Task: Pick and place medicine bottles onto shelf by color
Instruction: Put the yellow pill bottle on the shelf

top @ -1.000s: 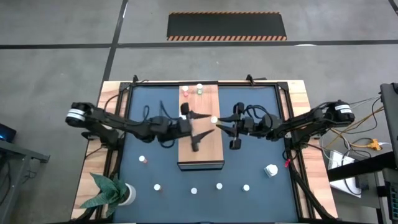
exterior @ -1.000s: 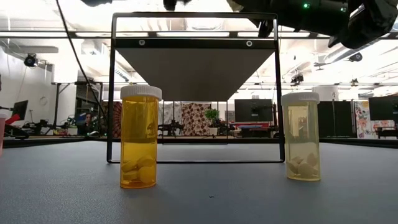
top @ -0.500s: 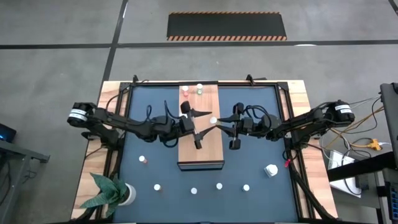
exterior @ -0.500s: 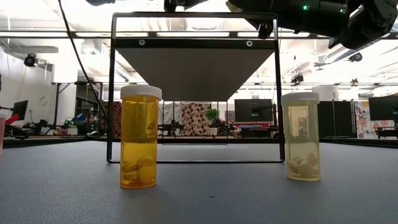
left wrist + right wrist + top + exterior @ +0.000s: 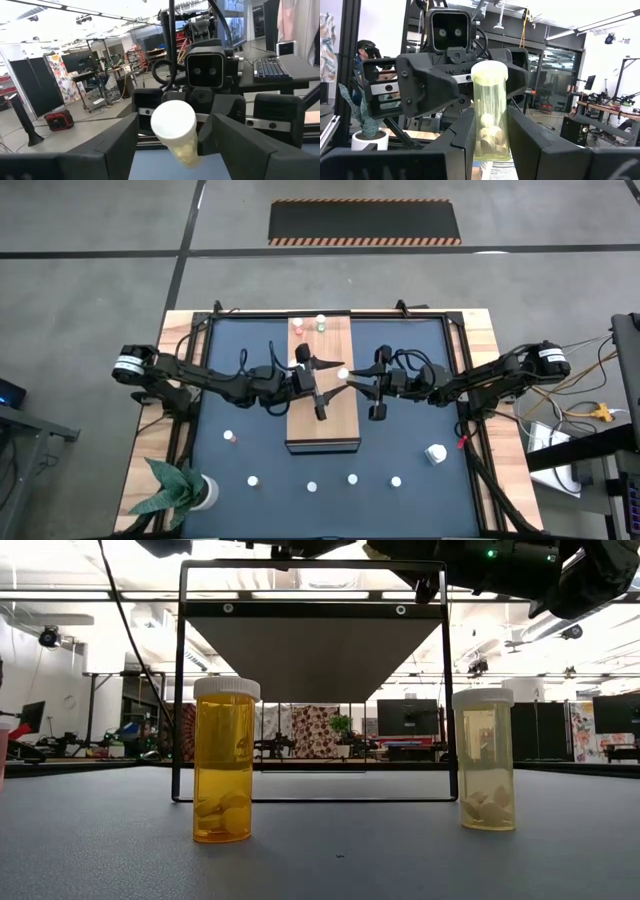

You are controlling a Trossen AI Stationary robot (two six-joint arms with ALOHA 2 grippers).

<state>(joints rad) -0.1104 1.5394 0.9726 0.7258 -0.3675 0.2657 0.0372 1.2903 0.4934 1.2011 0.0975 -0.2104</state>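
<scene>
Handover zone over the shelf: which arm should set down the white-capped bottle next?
Left, most likely. The right gripper already clamps the pale yellow bottle upright above the shelf. The left gripper faces it with fingers spread wide, about to take it.

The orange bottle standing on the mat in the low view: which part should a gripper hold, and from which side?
I would hold the orange bottle on its straight body, just under the wider white cap, coming from above. It stands upright, with free mat on both sides; the pale bottle stands well apart.
</scene>
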